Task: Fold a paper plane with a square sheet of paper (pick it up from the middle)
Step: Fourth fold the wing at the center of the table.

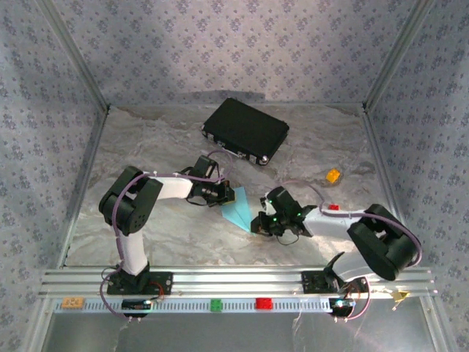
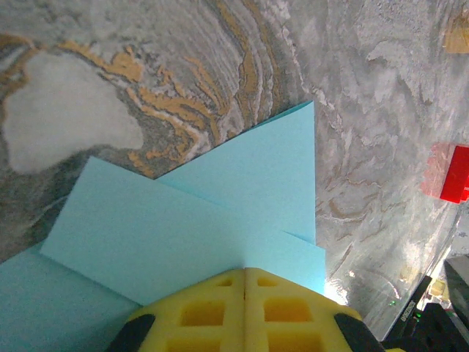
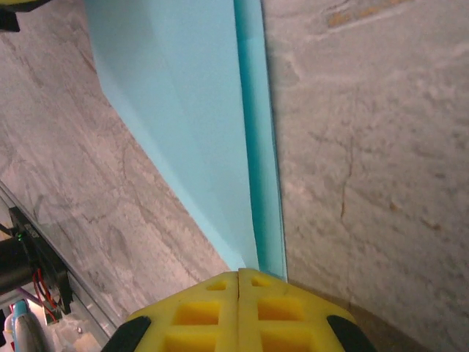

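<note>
Our left end effector has its yellow pads pressed flat together, their tips over the far left part of the light blue sheet of paper. We cannot tell whether a layer is nipped between them or merely pressed down. Our right end effector is closed the same way, its seam lined up with the narrow end of the sheet.

From above, the sheet lies on the marbled tabletop on the near side of the black hard case, well apart from it. It is already partly folded into a slim wedge. Its long axis runs diagonally, from the end nearer the case down to the end farther from it. The left end effector sits at the end nearer the case and the right at the farther end, so neither arm is clearly closer. We judge that the next crease depends on that axis running straight out from the right fingertips.

The left wrist view shows overlapping flaps meeting in a notch, plus a red block off to the side. The right wrist view shows one long straight ridge with a darker strip along it. The top view places the right arm and an orange block to the near right of the case.
</note>
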Controlling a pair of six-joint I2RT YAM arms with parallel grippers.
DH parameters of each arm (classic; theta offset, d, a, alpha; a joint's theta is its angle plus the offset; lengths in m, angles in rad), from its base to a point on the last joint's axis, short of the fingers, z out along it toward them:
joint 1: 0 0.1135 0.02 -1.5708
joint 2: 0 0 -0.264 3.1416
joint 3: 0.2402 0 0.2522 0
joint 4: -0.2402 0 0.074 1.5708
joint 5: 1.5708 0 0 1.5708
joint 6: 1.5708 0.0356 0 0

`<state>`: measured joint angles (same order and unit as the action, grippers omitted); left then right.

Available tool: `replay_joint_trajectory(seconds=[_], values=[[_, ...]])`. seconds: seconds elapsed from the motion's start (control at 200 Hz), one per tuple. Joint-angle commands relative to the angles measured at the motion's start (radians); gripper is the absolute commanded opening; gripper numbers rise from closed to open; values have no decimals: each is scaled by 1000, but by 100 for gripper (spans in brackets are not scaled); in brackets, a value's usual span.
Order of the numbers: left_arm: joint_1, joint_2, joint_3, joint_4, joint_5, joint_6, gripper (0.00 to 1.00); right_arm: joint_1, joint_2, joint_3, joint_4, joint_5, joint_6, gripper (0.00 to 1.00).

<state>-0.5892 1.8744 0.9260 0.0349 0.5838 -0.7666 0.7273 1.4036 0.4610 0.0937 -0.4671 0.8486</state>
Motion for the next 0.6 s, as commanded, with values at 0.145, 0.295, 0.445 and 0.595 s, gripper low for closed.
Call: replay_joint_trajectory(seconds=[0.145, 0.295, 0.445, 0.595], values=[[9, 37, -28, -54, -74, 27, 2, 20, 19, 95, -16, -20, 6, 0], [9, 40, -26, -50, -75, 25, 2, 32, 83, 78, -9, -21, 9, 0], [9, 40, -24, -52, -75, 27, 2, 34, 78, 0, -9, -2, 16, 0], [10, 45, -26, -51, -75, 27, 2, 28, 38, -78, 22, -2, 39, 0]])
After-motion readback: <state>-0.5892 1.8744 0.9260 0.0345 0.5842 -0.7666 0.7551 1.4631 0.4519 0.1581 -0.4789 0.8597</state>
